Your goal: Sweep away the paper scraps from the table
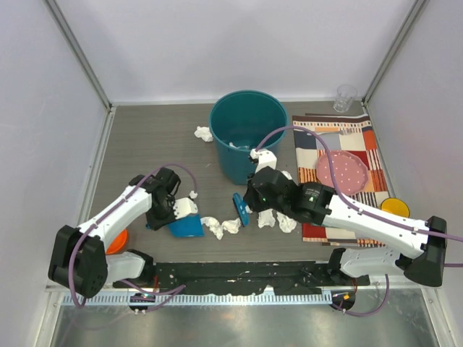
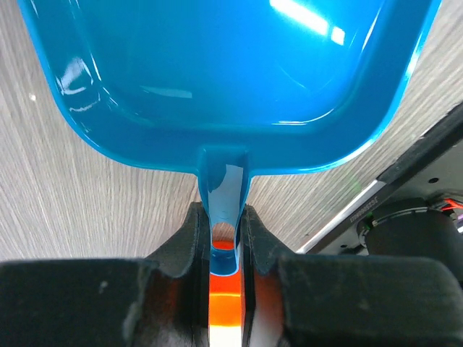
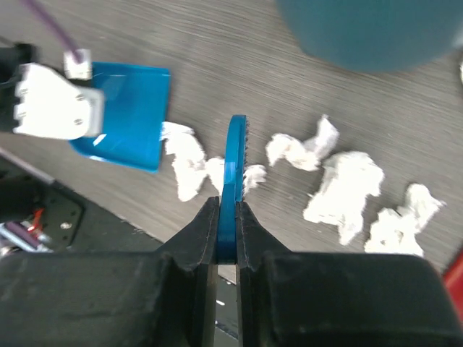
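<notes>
Several white paper scraps (image 1: 223, 226) lie in a loose row on the dark wood-grain table (image 1: 155, 141), between the two grippers; more scraps (image 3: 346, 186) spread to the right in the right wrist view. One scrap (image 1: 203, 133) lies left of the teal bin (image 1: 247, 134). My left gripper (image 2: 224, 231) is shut on the handle of a blue dustpan (image 2: 231, 72), which rests on the table left of the row. My right gripper (image 3: 228, 217) is shut on a thin blue brush (image 3: 235, 163), held on edge among the scraps. The dustpan (image 1: 187, 226) opens toward them.
A striped patchwork placemat (image 1: 365, 141) with a pink plate (image 1: 341, 172) lies at the right. A clear glass (image 1: 345, 97) stands at the back right. An orange dish (image 1: 117, 241) sits by the left arm, a yellow one (image 1: 395, 207) at the right. The black front rail (image 1: 239, 278) borders the table.
</notes>
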{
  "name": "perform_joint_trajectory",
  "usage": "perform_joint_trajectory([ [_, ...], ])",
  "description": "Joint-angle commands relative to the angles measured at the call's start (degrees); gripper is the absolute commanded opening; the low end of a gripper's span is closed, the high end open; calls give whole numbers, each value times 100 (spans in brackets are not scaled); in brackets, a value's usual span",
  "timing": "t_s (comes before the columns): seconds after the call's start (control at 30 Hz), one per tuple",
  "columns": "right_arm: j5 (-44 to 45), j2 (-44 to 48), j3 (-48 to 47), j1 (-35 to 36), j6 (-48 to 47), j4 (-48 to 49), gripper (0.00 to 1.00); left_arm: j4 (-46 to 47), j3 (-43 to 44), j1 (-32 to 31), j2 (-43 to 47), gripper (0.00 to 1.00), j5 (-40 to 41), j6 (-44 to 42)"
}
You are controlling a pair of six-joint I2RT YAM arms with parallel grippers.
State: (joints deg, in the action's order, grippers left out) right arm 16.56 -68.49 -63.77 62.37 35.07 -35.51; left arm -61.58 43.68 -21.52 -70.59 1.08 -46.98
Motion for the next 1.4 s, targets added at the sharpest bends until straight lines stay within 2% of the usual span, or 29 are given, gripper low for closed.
perform_joint_trajectory([
  [0.0, 920, 72, 408, -5, 360, -406, 1, -21, 35, -273, -25, 0, -425, -145],
  [0.17, 806, 20, 804, -5, 536, 298, 1, -20, -70, -318, 45, 0, -196, -215],
  [0.33, 446, -576, 682, -5, 518, 404, 1, 23, -202, -327, 159, 0, -161, -277],
  [0.57, -318, -1008, 796, 30, 711, 1553, 1, 155, -255, -370, 142, 0, -222, -215],
  [0.83, -732, -1342, 831, 21, 1072, 2539, 1, 191, -264, -485, 133, 0, -354, -127],
  [1.0, -785, -1439, 752, 30, 1107, 2689, 1, 15, -123, -555, 168, 0, -591, -294],
  [1.13, -987, -1597, 542, 30, 1160, 2987, 1, -152, 105, -740, -147, 0, -1004, -268],
  [1.37, -838, -1747, -83, -67, 826, 2839, 1, 41, 114, -731, -525, 0, -1408, -312],
])
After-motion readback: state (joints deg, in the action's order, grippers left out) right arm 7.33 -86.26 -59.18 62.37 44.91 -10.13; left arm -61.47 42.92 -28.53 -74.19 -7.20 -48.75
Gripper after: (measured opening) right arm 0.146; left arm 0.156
